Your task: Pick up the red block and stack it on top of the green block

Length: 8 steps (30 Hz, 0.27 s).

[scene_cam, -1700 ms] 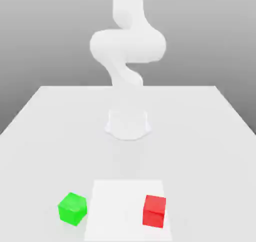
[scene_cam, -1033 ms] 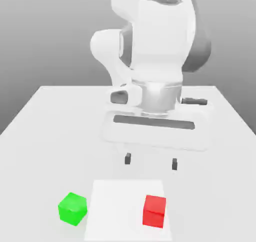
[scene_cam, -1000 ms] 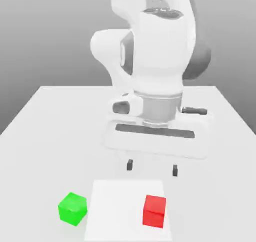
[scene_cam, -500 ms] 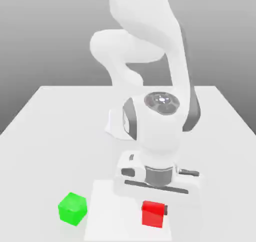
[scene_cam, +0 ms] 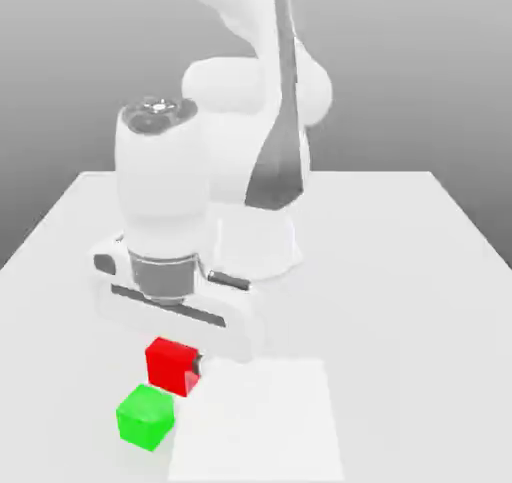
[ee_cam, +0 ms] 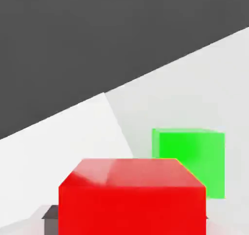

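Note:
The red block hangs off the table between the fingers of my gripper, which is shut on it. One dark fingertip shows on the side of the block toward the exterior view's right. The green block sits on the table just below the red one and slightly toward the exterior view's left, with a small gap between them. In the hand view the red block sits close up, and the green block lies beyond it on the table.
A paler square patch marks the white table toward the exterior view's right of the green block. The arm's round base stands mid-table behind the hand.
The gripper went from open above the patch to shut on the red block. It has since lifted the block and carried it to the exterior view's left, to just above the green block.

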### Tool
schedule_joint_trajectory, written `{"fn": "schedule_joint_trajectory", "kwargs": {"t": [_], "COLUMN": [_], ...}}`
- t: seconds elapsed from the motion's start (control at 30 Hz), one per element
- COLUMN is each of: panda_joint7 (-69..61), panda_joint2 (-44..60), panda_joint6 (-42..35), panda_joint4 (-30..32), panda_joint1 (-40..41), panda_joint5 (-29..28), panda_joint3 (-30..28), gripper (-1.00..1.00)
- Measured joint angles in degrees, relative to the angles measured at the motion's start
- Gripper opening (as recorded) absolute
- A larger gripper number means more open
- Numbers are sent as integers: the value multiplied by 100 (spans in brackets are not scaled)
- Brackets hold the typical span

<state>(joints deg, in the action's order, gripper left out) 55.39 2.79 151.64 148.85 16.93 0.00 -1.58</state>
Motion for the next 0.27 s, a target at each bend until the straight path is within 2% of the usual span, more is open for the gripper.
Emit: {"fn": "schedule_joint_trajectory", "kwargs": {"t": [0.13, 0.17, 0.27], "panda_joint7": [-104, -113, -113], "panda_joint2": [693, 862, 862], "panda_joint6": [665, 827, 827], "panda_joint4": [-29, -37, -37], "panda_joint1": [12, 16, 16], "panda_joint5": [58, 68, 68], "panda_joint3": [36, 43, 43], "gripper": [-100, 100, 100]}}
